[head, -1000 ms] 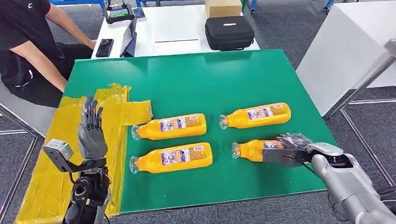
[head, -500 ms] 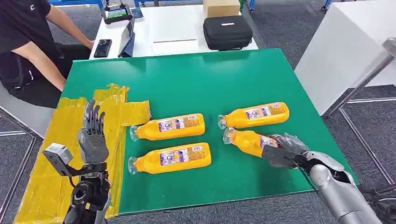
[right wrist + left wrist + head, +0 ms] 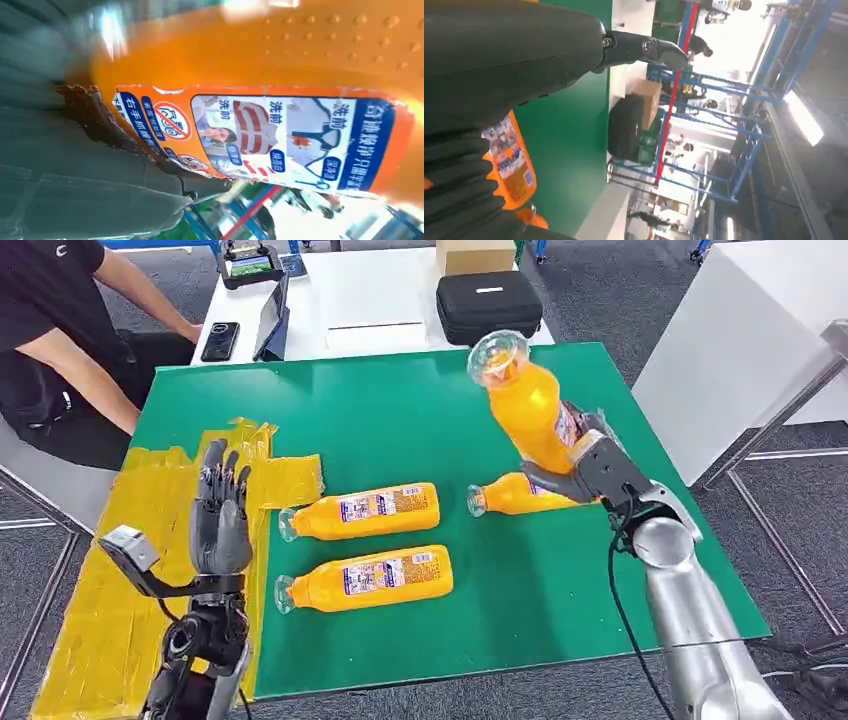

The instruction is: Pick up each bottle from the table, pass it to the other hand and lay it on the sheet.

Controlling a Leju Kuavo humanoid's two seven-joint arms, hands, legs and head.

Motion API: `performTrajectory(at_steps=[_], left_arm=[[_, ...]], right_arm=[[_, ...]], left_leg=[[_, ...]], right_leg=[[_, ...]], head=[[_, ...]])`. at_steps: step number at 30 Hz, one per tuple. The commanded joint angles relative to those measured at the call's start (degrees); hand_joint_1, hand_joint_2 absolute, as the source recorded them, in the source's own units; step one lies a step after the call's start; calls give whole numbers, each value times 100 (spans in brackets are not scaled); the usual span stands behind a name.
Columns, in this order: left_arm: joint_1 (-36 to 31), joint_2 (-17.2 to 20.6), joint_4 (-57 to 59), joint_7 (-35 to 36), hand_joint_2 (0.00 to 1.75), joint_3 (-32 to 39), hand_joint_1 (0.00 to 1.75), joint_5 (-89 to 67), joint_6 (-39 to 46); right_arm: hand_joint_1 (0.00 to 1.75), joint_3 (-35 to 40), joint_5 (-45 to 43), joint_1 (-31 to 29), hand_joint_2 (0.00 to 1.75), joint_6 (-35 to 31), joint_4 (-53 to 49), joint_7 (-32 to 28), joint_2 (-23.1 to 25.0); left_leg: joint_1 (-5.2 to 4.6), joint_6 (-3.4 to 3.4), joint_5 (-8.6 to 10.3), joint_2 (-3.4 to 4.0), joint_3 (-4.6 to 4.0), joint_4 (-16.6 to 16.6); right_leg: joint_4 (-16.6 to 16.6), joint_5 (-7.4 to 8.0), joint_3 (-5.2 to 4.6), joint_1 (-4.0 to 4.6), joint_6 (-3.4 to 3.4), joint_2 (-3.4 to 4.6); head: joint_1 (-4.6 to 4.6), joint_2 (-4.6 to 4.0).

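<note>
Nearest the robot, the left hand (image 3: 222, 522) stands raised over the near-left part of the green table (image 3: 400, 410), palm upright, fingers (image 3: 225, 472) straight, slightly spread, holding nothing. Behind and beneath those fingers lies the yellow sheet (image 3: 140, 530), crumpled, covering the table's left edge. In the left wrist view the same hand (image 3: 499, 60) shows as a dark mass, with a labelled orange bottle beside it.

Just right of the left hand's fingertips, two orange bottles lie on their sides, caps toward the hand: the near bottle (image 3: 365, 579) and, just beyond it, the middle bottle (image 3: 362, 511).

Farther right, the right hand (image 3: 590, 468) grips the lifted bottle (image 3: 525, 405) around its lower body, fingers wrapped tight, cap end tilted up and away from the fingers, clear of the table. The right wrist view shows its label (image 3: 260, 137) close against the grey thumb (image 3: 100, 185). Below those fingers, a fourth bottle (image 3: 515, 495) rests on the green surface, partly hidden by the hand.

Beyond: a white table (image 3: 380, 290), black case (image 3: 488, 306), seated person (image 3: 60, 340).
</note>
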Motion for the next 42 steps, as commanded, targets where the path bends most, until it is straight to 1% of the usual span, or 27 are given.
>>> performTrajectory(at_steps=[1,2,3,4,5,6,9,11,12,13,15,16,17,18,22,23,24,26,27,30,33,35,36,38,40,41,42], left_arm=[[-725,-76,661,217,175,-484,0,303,-30],[-749,-75,670,222,175,-500,0,321,-19],[-760,-69,680,229,175,-513,0,338,-11],[-752,-52,676,229,175,-534,0,340,-10],[-734,-43,668,230,175,-547,0,353,-14],[-715,-35,661,230,175,-566,0,360,-17],[-703,-35,660,229,175,-569,0,362,-18],[-698,-32,648,228,175,-574,0,365,-23],[-698,-32,648,228,175,-574,0,365,-23],[-693,-27,623,227,175,-588,0,376,-30],[-699,-15,539,243,175,-665,0,432,-66],[-702,-21,501,246,175,-689,0,440,-71],[-711,-12,430,261,175,-739,0,465,-53],[-714,-13,387,270,175,-751,0,490,-32],[-680,33,298,324,175,-786,0,592,89],[-669,39,301,325,175,-786,0,601,94],[-664,50,303,325,175,-791,0,610,97],[-659,41,313,327,175,-782,0,707,95],[-663,46,319,331,175,-787,0,727,100],[-672,37,320,385,175,-768,0,871,90],[-686,4,291,502,175,-757,0,1049,125],[-665,-9,199,570,175,-797,0,1122,168],[-653,-19,122,613,175,-836,0,1160,163],[-656,-24,63,705,175,-901,0,1197,234],[-659,-23,60,711,175,-914,0,1201,245],[-659,-23,60,711,175,-914,0,1201,245],[-659,-23,60,711,175,-914,0,1201,245]], right_arm=[[175,987,737,-1882,175,-818,2962,429,1665],[175,1084,851,-1969,175,-965,3212,417,1796],[175,1163,927,-2026,175,-1000,3406,442,1908],[175,1233,946,-2079,175,-986,3676,432,2084],[175,1329,1041,-2129,175,-1073,3853,451,2178],[175,1383,1078,-2158,175,-1114,4006,455,2301],[175,1391,1085,-2149,175,-1139,4011,461,2327],[175,1394,1085,-2163,175,-1132,4046,462,2335],[175,1394,1085,-2163,175,-1132,4046,462,2335],[175,1447,1113,-2203,175,-1072,4129,463,2378],[175,1606,1219,-2234,175,-1018,4354,499,2603],[175,1655,1248,-2200,175,-1025,4380,520,2693],[175,1799,1322,-2184,175,-953,4463,520,2823],[175,1879,1363,-2146,175,-999,4469,528,2901],[175,2569,1234,-1929,175,-1091,4128,719,2929],[175,2635,1238,-1915,175,-1123,4102,733,2929],[175,2708,1208,-1891,175,-1159,4070,769,2929],[175,2889,1228,-1890,175,-1303,4075,759,2929],[175,2955,1249,-1888,175,-1352,4073,748,2929],[175,3197,1377,-1814,175,-1529,3972,741,2929],[175,3599,1678,-1694,175,-1797,3775,835,2929],[175,3957,1891,-1539,175,-1922,3550,1016,2929],[175,4227,2089,-1490,175,-2044,3453,1181,2929],[175,4562,2141,-1361,175,-2078,3260,1350,2929],[175,4606,2132,-1346,175,-2094,3239,1390,2929],[175,4606,2132,-1346,175,-2094,3239,1390,2929],[175,4606,2132,-1346,175,-2094,3239,1390,2929]], left_leg=[[-3,-7,-7,49,15,2],[-4,-11,-10,62,24,3],[-1,-9,-5,49,18,0],[-2,-18,-11,76,35,2],[-1,-16,-3,56,23,-1],[2,-22,-9,72,36,-1],[10,-19,-1,44,22,-1],[11,-25,-17,54,48,4],[11,-18,-2,35,21,2],[11,-21,-14,42,39,7],[10,-17,-2,33,10,4],[9,-20,-8,39,20,7],[10,-18,0,32,5,3],[10,-21,-10,46,16,8],[12,-22,-1,28,4,1],[13,-19,5,19,-5,-2],[13,-24,-7,30,17,2],[12,-26,-15,38,29,4],[12,-21,-5,31,11,2],[13,-18,1,21,0,1],[12,-22,-9,31,19,5],[14,-19,1,22,1,0],[14,-23,-8,28,18,1],[13,-19,1,23,0,-1],[14,-18,3,18,-4,-2],[13,-25,-18,30,31,5],[16,-20,-1,22,2,0]], right_leg=[[3,5,1,-1,-4,37],[5,3,6,-1,-6,45],[1,4,4,1,-6,35],[5,2,12,2,-10,55],[4,3,4,1,-9,36],[4,-1,14,5,-13,45],[4,-3,6,13,-9,27],[8,-20,31,16,-10,25],[6,-8,6,14,-7,18],[9,-19,26,15,-8,16],[8,-7,-3,12,-7,18],[10,-13,9,12,-7,18],[6,-5,-6,12,-8,19],[10,-11,4,13,-9,28],[4,-7,-6,14,-12,13],[1,-2,-16,14,-11,10],[5,-14,5,16,-13,11],[5,-19,17,16,-12,16],[4,-10,-1,15,-10,15],[3,-6,-11,15,-9,10],[5,-16,9,15,-9,11],[1,-6,-9,15,-10,9],[1,-14,8,17,-10,8],[0,-6,-11,14,-10,12],[0,-4,-14,14,-10,8],[5,-25,22,17,-11,6],[0,-8,-8,17,-10,5]], head=[[0,0],[2,0],[2,0],[-2,0],[0,0],[-2,0],[-2,0],[-2,0],[0,0],[0,0],[0,0],[0,0],[2,0],[2,0],[2,0],[2,0],[2,0],[2,0],[2,0],[2,0],[4,0],[2,0],[2,0],[0,0],[2,0],[0,0],[2,0]])
